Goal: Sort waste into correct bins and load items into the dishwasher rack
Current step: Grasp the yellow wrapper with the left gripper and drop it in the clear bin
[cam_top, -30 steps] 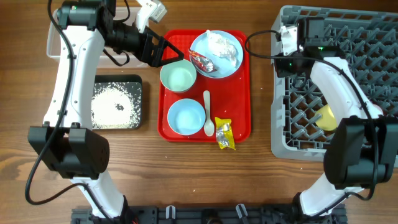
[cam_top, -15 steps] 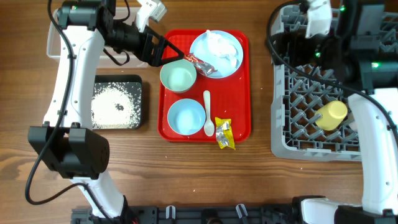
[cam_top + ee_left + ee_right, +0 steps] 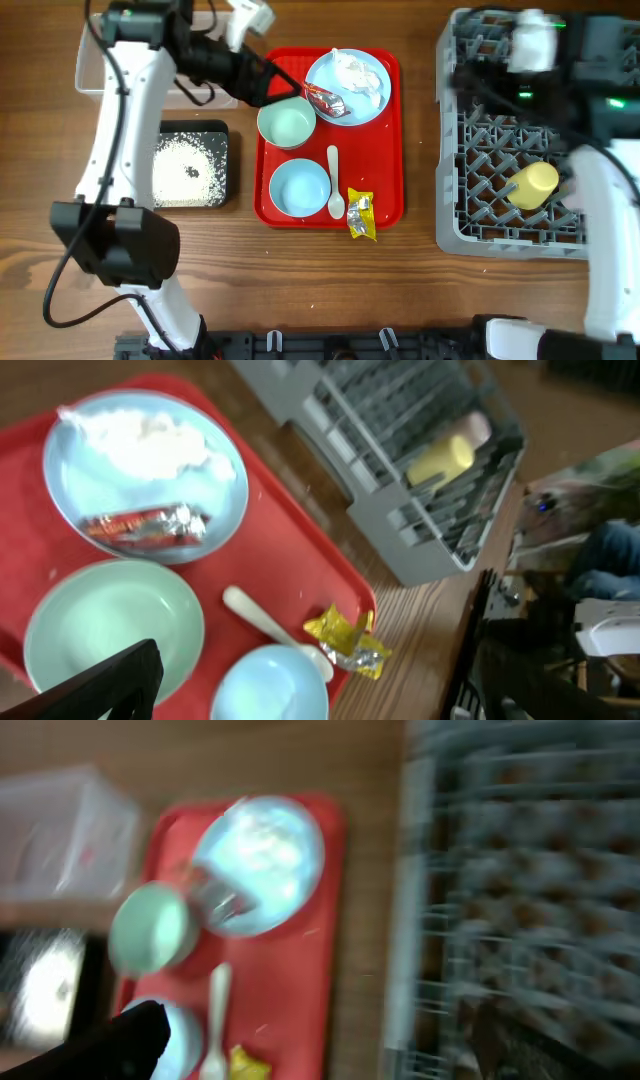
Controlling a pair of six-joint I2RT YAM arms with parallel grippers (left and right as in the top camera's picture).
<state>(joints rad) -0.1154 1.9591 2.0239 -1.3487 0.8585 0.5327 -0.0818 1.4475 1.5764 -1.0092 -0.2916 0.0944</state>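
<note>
— Where did you have the arms?

— My left gripper hung over the upper left corner of the red tray, jaws wide and empty, just above the mint bowl. My right gripper was over the grey rack at the upper right. Its jaws were also wide with nothing between them, though that view was blurred.

— And the things?

— The yellow cup lay on its side in the rack, at the right of the frame. The blue plate at the tray's top carried the white tissue and the red wrapper. Below the mint bowl sat the blue bowl, with the white spoon just beside it. The yellow wrapper straddled the tray's bottom edge. Rice lay in the black tray at left, with the clear tub above it.
</note>
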